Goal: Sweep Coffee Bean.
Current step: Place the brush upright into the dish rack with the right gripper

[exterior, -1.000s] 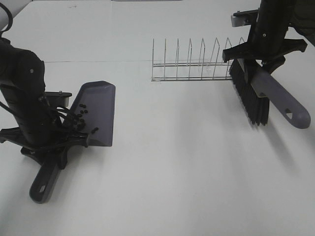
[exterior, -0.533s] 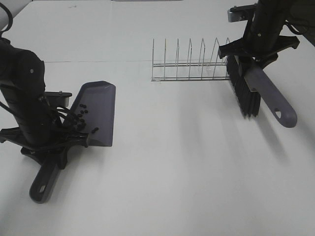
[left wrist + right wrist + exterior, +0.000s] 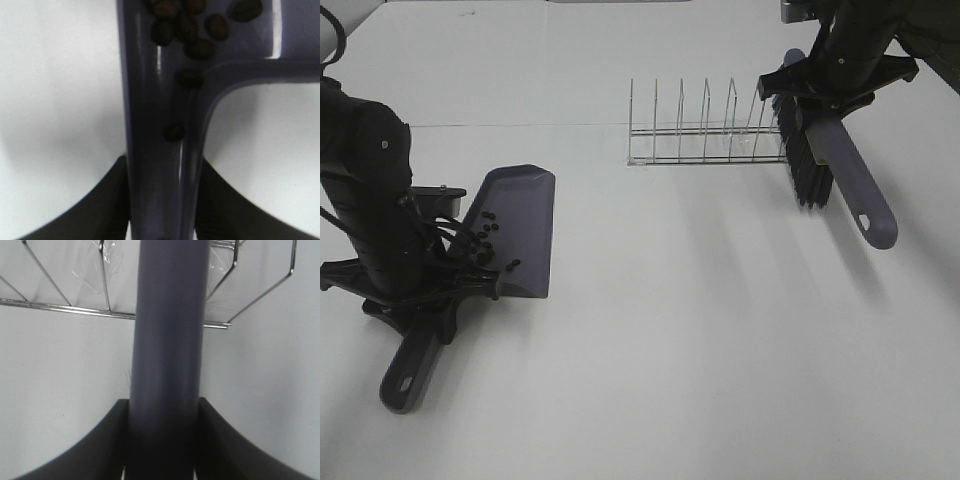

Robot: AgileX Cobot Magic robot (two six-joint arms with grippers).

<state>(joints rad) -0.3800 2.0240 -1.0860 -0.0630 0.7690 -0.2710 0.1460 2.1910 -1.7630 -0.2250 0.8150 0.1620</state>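
Observation:
A grey dustpan (image 3: 520,225) lies on the white table at the left. Several dark coffee beans (image 3: 485,240) sit in its back part, also in the left wrist view (image 3: 192,27). My left gripper (image 3: 420,300) is shut on the dustpan's handle (image 3: 157,165). My right gripper (image 3: 825,95) is shut on the grey brush handle (image 3: 170,335) and holds the brush (image 3: 810,160) above the table at the wire rack's right end, black bristles pointing down and left.
A wire dish rack (image 3: 705,135) stands at the back middle; its bars show in the right wrist view (image 3: 60,307). The white table (image 3: 700,330) stretches between dustpan and brush.
My right gripper has carried the brush back and to the left, closer to the rack's right end. The left arm, dustpan and beans have not moved.

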